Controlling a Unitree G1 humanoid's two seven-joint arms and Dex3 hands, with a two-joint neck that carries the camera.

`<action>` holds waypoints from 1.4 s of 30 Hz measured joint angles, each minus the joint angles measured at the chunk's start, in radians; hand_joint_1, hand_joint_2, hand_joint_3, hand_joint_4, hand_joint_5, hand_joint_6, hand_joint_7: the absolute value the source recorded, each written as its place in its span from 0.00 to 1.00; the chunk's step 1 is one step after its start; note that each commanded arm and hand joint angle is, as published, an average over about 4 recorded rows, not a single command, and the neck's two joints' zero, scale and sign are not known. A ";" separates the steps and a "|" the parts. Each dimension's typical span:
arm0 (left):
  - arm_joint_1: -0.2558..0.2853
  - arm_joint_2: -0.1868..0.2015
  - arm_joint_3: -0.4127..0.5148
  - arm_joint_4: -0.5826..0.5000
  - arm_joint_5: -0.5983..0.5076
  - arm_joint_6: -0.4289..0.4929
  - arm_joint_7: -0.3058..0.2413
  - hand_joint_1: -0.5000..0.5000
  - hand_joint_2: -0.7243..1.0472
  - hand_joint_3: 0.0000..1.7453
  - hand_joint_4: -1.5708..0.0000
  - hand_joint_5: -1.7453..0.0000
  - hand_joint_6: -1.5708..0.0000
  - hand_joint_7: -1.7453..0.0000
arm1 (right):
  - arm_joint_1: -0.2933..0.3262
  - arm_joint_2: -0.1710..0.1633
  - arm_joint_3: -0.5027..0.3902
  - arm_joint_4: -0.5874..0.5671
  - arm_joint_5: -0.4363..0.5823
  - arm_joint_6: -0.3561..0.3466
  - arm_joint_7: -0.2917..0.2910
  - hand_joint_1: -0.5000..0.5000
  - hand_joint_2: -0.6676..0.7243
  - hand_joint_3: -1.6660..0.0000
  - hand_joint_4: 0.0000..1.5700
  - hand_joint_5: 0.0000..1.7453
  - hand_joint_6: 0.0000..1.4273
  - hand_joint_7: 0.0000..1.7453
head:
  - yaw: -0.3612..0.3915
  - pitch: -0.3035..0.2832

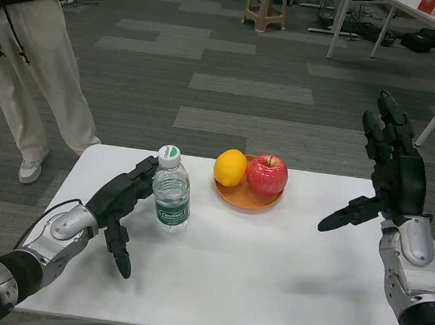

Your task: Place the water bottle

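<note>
Standing upright on the table [283, 288], bottle [172, 190] sits just left of the fruit plate [246, 198]; left hand [120, 207] spread beside it, touching unclear; right hand [386, 172] spread, raised far right.

Beside the clear water bottle [172, 193], white-capped with a green label, an orange plate [246, 199] holds a yellow lemon [230, 167] and red apple [267, 174].
</note>
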State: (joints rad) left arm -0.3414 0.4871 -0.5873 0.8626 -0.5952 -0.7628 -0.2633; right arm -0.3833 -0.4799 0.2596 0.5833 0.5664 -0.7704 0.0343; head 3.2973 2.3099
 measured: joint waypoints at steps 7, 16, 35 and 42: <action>0.002 0.000 0.021 -0.007 -0.102 -0.012 0.012 0.00 0.14 0.05 1.00 0.41 1.00 0.92 | 0.000 0.000 0.000 0.000 0.000 0.000 0.000 0.00 0.68 1.00 0.00 0.00 0.00 0.04 | -0.001 0.001; 0.030 -0.003 0.191 -0.081 -0.130 -0.022 0.023 0.00 0.18 0.05 1.00 0.41 1.00 0.92 | 0.000 0.001 0.000 0.002 0.000 -0.001 0.000 0.00 0.68 1.00 0.00 0.00 0.00 0.04 | 0.003 0.003; 0.049 -0.002 0.575 -0.621 -0.103 0.421 -0.041 0.00 0.30 0.05 1.00 0.41 1.00 0.88 | -0.028 0.002 0.011 0.022 0.000 -0.001 0.010 0.00 0.64 1.00 0.00 0.00 0.00 0.04 | -0.038 0.210; 0.026 -0.002 0.642 -0.696 -0.128 0.481 -0.046 0.00 0.30 0.05 1.00 0.35 1.00 0.88 | -0.047 0.002 0.012 0.024 0.000 -0.001 0.014 0.00 0.64 1.00 0.00 0.00 0.00 0.04 | -0.035 0.311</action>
State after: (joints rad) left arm -0.3152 0.4853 0.0545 0.1670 -0.7233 -0.2821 -0.3094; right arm -0.4305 -0.4779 0.2717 0.6077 0.5665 -0.7715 0.0481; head 3.2622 2.6213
